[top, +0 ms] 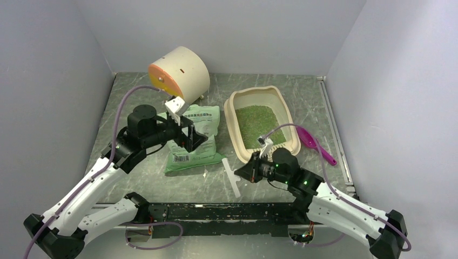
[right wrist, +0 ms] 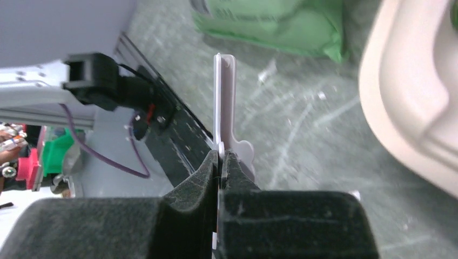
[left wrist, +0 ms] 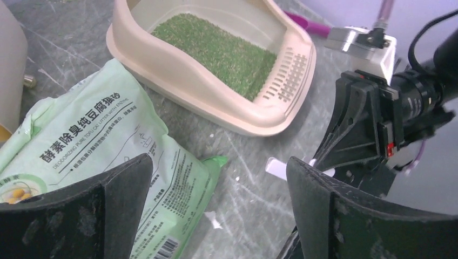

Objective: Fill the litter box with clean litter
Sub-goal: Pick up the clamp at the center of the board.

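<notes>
Looking down from above, I saw the litter box (top: 231, 116) sitting at the back right of the table (top: 216, 186), its grille end nearest the arms. The clean litter (top: 258, 123) made a green bed across its floor. A magenta scoop (top: 313, 143) lay just beside it on the right, and the cream drum (top: 181, 73) stood well to the left at the back. The left gripper (top: 197, 139) hovered over the light-green bag (top: 194, 156), which lay flat. The right gripper (top: 240, 174) sat low in front of the box, at the middle of a white plastic strip (top: 233, 181).

Over to the left wrist, and the left gripper (left wrist: 216, 216) had its jaws spread wide, nothing between them. Below were the bag (left wrist: 97, 140), the box (left wrist: 178, 81) beyond it, the litter (left wrist: 216, 48) inside, and a sliver of the scoop (left wrist: 308, 24) behind. The right gripper (left wrist: 367, 124) showed at the right edge, with the strip (left wrist: 278, 167) peeking out beneath.

From the right wrist, the right gripper (right wrist: 221, 157) had its jaws pinched tight on the strip (right wrist: 225, 102), which ran edge-on away from the camera. I could not tell whether the strip was touching the table. The bag (right wrist: 281, 27) lay ahead, and the box rim (right wrist: 410, 108) curved past on the right, apart from the strip.
</notes>
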`<state>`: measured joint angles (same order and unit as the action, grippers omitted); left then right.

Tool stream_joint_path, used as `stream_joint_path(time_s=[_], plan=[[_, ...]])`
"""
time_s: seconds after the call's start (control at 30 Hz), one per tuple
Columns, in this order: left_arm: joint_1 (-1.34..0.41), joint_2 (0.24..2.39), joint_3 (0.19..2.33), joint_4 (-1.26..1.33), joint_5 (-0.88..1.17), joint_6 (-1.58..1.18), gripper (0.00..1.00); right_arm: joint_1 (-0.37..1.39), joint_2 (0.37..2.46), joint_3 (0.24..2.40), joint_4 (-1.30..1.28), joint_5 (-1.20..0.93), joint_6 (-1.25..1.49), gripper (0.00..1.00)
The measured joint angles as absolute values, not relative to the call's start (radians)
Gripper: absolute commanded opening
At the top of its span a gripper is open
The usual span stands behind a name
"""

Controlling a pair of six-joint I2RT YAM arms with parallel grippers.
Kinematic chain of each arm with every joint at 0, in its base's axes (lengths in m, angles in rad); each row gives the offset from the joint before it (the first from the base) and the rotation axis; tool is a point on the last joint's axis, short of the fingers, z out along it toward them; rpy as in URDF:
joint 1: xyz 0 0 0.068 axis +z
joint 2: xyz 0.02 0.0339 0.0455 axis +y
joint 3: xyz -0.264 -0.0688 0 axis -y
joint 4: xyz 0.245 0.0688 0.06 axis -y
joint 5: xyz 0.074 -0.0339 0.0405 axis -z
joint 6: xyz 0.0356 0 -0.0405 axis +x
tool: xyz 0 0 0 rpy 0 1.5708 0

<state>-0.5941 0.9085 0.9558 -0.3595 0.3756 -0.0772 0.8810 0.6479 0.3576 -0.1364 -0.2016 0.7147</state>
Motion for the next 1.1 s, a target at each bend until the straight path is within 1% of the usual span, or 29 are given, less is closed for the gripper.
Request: stream_joint_path(time_s=[0.23,0.43,0.53,0.7,0.8,0.9,0.93,1.1], plan=[[-0.594,0.876,0.895,-0.235,0.344,-0.334,0.88,0.881,0.706,0.496,-0.039,-0.160,0.686,0.00],[-0.599,0.927,0.874,-0.171,0.342,-0.540,0.87,0.881,0.808,0.590,0.015,-0.096,0.638,0.00],[-0.622,0.960,0.871,-0.158,0.318,-0.603,0.87,0.882,0.855,0.638,0.012,-0.064,0.597,0.00],[-0.720,1.021,0.871,-0.141,0.234,-0.664,0.83,0.893,0.914,0.709,0.007,-0.008,0.533,0.00],[-0.744,1.049,0.871,-0.128,0.193,-0.693,0.79,0.910,0.919,0.729,0.001,0.027,0.500,0.00],[-0.753,1.065,0.871,-0.105,0.146,-0.710,0.73,0.929,0.933,0.751,-0.005,0.052,0.472,0.00],[-0.756,1.072,0.872,-0.099,0.133,-0.715,0.70,0.935,0.937,0.756,-0.006,0.057,0.466,0.00],[-0.769,1.106,0.875,-0.088,0.080,-0.729,0.34,0.978,0.944,0.761,-0.007,0.099,0.436,0.00]])
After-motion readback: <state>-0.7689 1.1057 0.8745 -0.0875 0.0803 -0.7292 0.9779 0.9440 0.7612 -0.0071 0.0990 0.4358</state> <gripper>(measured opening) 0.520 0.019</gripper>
